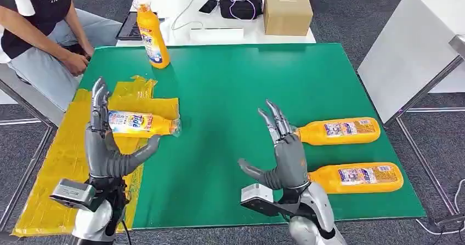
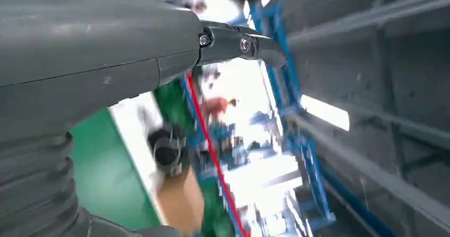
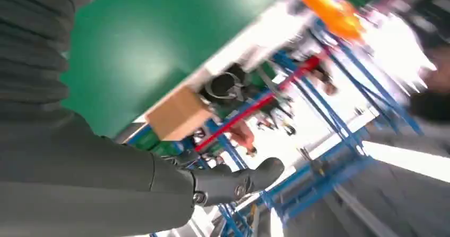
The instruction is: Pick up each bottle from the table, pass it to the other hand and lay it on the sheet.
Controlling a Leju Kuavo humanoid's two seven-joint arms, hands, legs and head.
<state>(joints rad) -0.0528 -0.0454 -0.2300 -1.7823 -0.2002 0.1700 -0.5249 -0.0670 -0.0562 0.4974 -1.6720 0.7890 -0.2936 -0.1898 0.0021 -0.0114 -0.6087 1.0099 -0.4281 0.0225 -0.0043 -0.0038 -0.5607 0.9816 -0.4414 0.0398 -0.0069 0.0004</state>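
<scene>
- The left hand is raised over the left side of the green table, fingers straight and pointing up, thumb stuck out to the side; it holds nothing.
- Just past its fingers and thumb, a yellow bottle lies on its side on the yellow sheet, its clear cap at the sheet's edge. The thumb tip does not touch it.
- The right hand is raised over the table's near middle, fingers spread and upright, thumb out toward the left, nothing in it.
- Beside the right hand's fingertips, a second bottle lies flat on the green surface, cap end toward the hand.
- A third bottle lies flat nearer the table's front edge, just beside the right hand's wrist.
- A fourth bottle stands upright at the far left corner of the table.
- Behind it, a white table carries a cardboard box, a black bag, a phone and a laptop.
- A person sits at the far left, a hand resting on a knee.
- In the wrist views, both thumbs jut out free against a blurred background.
</scene>
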